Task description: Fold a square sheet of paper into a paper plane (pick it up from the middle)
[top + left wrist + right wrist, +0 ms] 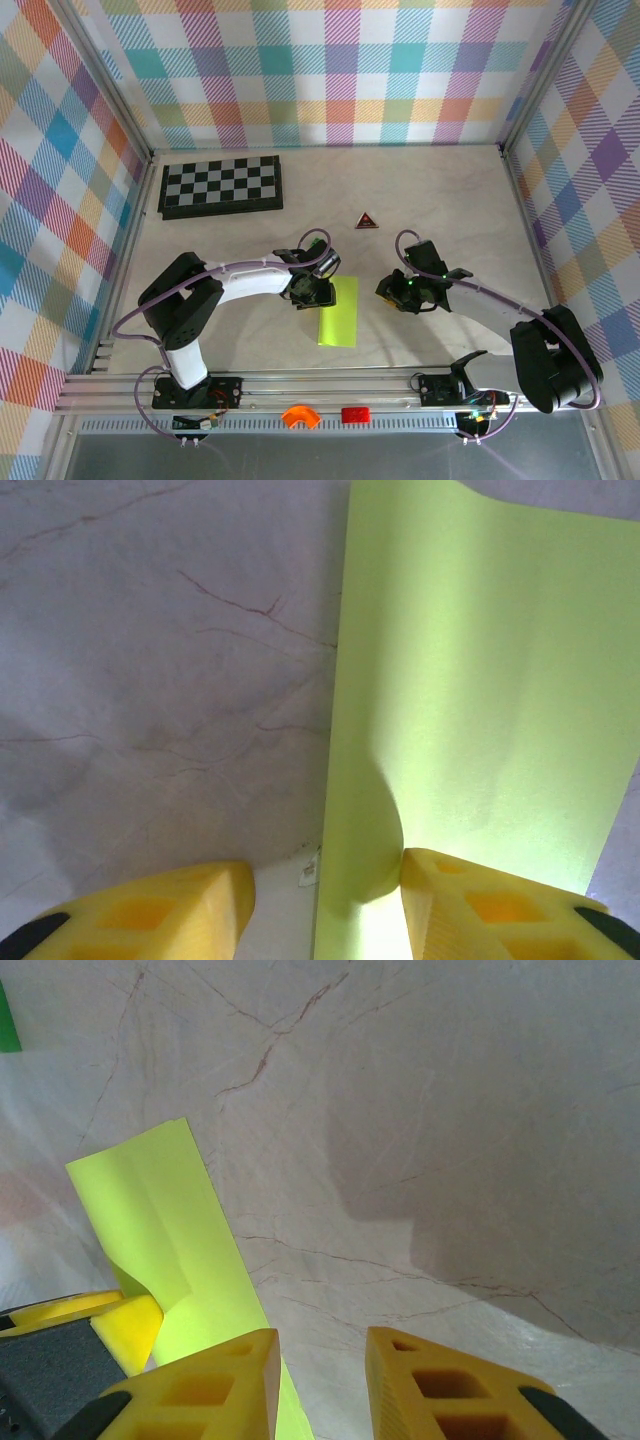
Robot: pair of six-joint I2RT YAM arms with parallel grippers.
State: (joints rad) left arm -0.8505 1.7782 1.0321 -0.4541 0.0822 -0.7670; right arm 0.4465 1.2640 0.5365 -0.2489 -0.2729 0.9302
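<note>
Lime paper sheet (338,312) lies by the bench's (460,200) near edge. Left gripper (325,905) straddles its side, jaws spread, probably for creasing. Right gripper (320,1380) is slightly parted and empty.

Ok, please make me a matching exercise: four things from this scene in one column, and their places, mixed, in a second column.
1 lime paper
2 chessboard
3 red triangle
4 orange piece

A far left of the table
B on the metal frame at the near edge
C table middle, toward the back
D table middle, toward the front

Pairs: 1-D, 2-A, 3-C, 4-B
</note>
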